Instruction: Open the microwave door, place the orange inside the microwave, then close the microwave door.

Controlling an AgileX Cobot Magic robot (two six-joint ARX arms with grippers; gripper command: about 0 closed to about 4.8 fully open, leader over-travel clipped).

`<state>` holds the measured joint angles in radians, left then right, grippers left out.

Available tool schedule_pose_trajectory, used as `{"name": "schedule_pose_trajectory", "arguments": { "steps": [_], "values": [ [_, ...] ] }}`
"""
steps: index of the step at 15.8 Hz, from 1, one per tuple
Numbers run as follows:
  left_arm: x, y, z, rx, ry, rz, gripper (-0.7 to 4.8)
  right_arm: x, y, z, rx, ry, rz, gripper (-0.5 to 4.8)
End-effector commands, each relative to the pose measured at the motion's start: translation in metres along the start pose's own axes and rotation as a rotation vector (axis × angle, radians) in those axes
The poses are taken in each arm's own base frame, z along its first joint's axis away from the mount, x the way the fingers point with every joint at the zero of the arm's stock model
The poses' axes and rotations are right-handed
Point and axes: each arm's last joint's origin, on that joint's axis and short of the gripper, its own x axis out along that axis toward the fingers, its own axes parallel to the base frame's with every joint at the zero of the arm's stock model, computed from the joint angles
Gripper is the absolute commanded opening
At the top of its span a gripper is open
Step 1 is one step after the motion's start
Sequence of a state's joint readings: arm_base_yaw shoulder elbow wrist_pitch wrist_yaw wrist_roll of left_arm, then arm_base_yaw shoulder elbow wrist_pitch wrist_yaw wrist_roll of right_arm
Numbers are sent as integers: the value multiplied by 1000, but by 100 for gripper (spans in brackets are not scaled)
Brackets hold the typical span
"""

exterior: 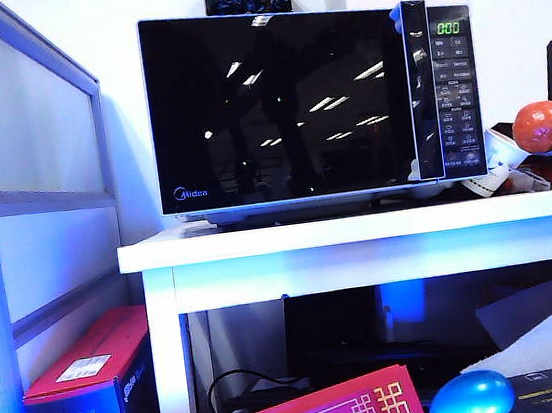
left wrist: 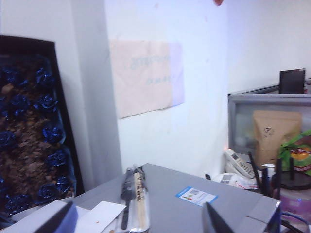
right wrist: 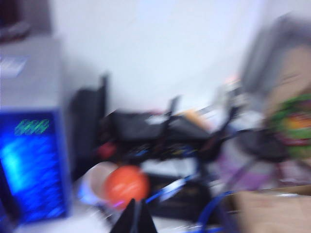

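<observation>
**Kid:** Why is the microwave door (exterior: 279, 105) still shut?

**Me:** I haven't pulled it yet. My left end effector (left wrist: 138, 221) is up above the microwave (exterior: 314, 106), with its fingers spread apart and nothing in them.

**Kid:** And the orange (exterior: 542, 125)?

**Me:** It waits on the worktop (exterior: 359, 228), right of the buttons. My right end effector (right wrist: 133, 218) is pinched closed and empty, pointing near it.
</observation>
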<state>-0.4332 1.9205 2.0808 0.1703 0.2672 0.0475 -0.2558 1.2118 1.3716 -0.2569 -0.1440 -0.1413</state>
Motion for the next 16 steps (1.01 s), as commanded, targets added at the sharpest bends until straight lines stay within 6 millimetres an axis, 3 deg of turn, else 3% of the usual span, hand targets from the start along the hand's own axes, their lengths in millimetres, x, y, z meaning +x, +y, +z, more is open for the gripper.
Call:
{"name": "schedule_pose_trajectory", "arguments": {
  "steps": [1, 2, 4, 9, 16],
  "values": [
    [-4, -2, 11, -39, -9, -15, 340, 27, 2, -20, 19, 93, 119, 0],
    [-5, -2, 12, -40, -5, -24, 340, 38, 2, -28, 10, 127, 151, 44],
    [-7, -2, 15, -41, -3, -27, 340, 61, 4, -45, -18, 173, 213, 479],
    [-7, -3, 15, -45, 7, -27, 340, 101, 12, -70, -53, 180, 260, 479],
    [-8, -3, 10, -86, 64, -32, 340, 152, 9, -101, -72, 93, 195, 479]
  ]
}}
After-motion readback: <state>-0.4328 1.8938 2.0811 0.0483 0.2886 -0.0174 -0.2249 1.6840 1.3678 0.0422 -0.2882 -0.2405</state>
